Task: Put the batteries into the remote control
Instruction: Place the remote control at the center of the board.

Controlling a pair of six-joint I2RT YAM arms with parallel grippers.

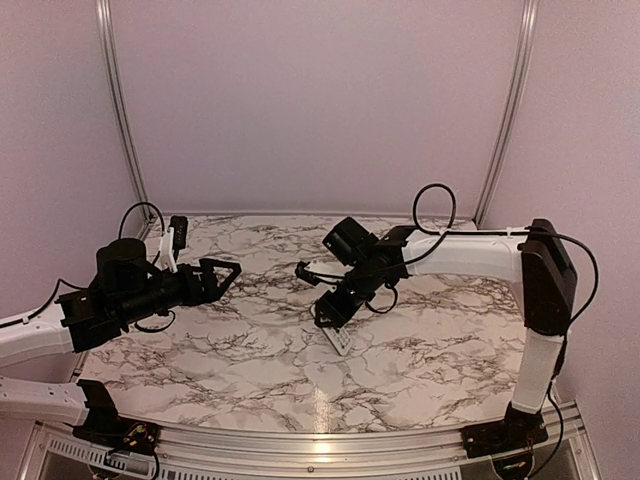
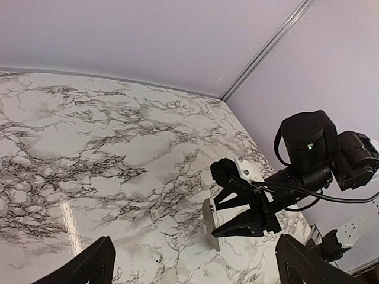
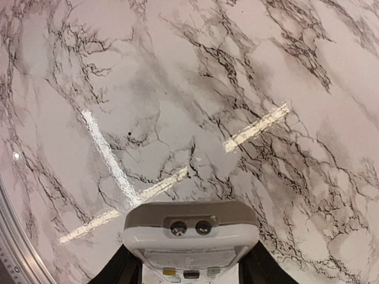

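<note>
Remote control (image 3: 189,236) sits gripped in my right hand (image 1: 336,316) above the table (image 1: 420,350); my left hand (image 1: 224,272) gapes empty. No batteries show, so I can't tell whether they're loaded.

The remote control (image 1: 341,339) is a slim white handset with rows of grey buttons and a grey-beige back. The right claw (image 1: 333,318) clamps it near the middle of the desk (image 1: 450,340). It is steeply tilted, its free end pointing down toward the near edge. The other end carries two small dark round lenses. Whether the free end touches the marble cannot be told.
</note>
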